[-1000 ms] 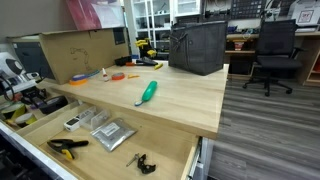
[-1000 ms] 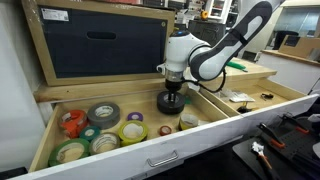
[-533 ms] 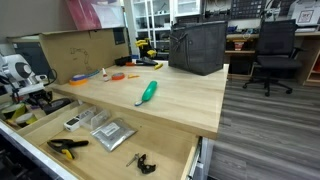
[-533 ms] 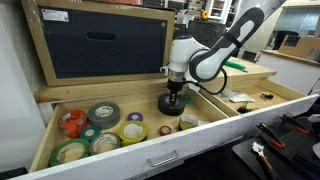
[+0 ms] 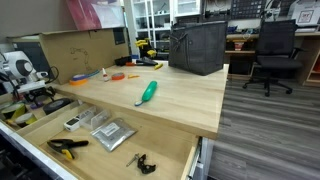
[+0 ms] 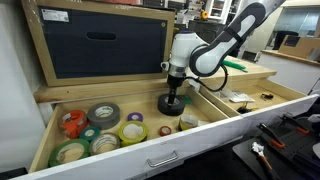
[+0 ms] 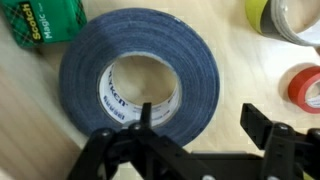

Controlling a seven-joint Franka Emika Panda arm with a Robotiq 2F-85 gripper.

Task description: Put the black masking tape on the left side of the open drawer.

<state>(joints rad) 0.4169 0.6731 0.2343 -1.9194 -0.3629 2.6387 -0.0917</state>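
The tape [image 7: 135,35] is judged light and stiff. The fingers [image 7: 262,132] stand apart, straddling its wall; grip across that wall.

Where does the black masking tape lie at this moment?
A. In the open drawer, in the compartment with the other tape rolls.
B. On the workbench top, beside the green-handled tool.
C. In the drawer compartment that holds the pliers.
A: the black masking tape lies flat on the floor of the open drawer, with coloured tape rolls beside it.
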